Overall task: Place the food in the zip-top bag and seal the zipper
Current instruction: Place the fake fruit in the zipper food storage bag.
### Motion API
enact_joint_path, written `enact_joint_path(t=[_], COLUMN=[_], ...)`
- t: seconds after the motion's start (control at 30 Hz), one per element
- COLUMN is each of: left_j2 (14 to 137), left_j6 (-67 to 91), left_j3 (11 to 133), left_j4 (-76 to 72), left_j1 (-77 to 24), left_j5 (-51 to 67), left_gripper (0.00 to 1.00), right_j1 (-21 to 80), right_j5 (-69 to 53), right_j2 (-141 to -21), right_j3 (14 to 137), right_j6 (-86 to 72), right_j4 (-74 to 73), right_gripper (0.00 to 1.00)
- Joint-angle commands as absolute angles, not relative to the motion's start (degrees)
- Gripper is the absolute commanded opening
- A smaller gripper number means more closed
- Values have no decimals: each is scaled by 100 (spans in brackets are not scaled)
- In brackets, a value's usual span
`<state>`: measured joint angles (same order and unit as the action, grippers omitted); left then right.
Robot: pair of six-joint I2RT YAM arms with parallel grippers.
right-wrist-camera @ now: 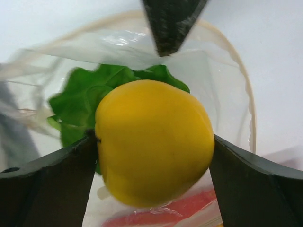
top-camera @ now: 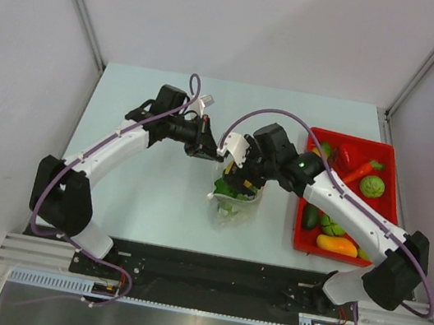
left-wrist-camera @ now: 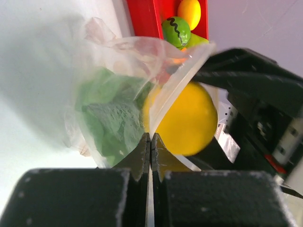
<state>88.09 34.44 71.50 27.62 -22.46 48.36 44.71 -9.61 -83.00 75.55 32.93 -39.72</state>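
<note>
The clear zip-top bag hangs mouth-up at the table's middle with green lettuce inside. My left gripper is shut on the bag's rim by the pale zipper and holds the mouth open. A round yellow fruit sits in the bag's mouth between the wide-spread fingers of my right gripper. Its lower edge is blurred. In the top view the right gripper reaches down into the bag, right beside the left gripper.
A red tray at the right holds several more toy fruits and vegetables, among them a green striped ball and an orange fruit. The two arms meet closely over the bag.
</note>
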Motion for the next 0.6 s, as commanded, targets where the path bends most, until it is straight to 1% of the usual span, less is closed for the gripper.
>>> enact_joint_path(t=[0.0, 0.07, 0.23, 0.37, 0.47, 0.5, 0.57], left_j2=[8675, 8675, 8728, 8719, 8684, 8684, 8675], left_j6=[3401, 3428, 3454, 3454, 3393, 3349, 3322], left_j3=[7400, 7418, 7479, 7488, 7497, 7497, 7488], left_j4=[2593, 2566, 2558, 2540, 2549, 2558, 2566], left_j1=[-2285, -2285, -2312, -2347, -2382, -2391, -2417], left_j5=[4966, 4966, 4975, 4940, 4904, 4896, 4860], left_gripper=[0, 0, 0, 0, 0, 0, 0], right_j1=[4579, 4570, 4316, 3710, 2982, 2492, 1911], right_j5=[-1554, -1608, -1573, -1836, -2187, -2302, -2687], right_j2=[-7665, -7498, -7304, -7084, -6970, -6952, -6891], right_j3=[8006, 8077, 8139, 8191, 8183, 8148, 7981], right_j6=[2918, 2822, 2611, 2041, 1768, 1741, 1714], right_j4=[-4157, -4131, -4113, -4253, -4832, -4999, -5457], right_gripper=[98, 100, 100, 100, 99, 99, 98])
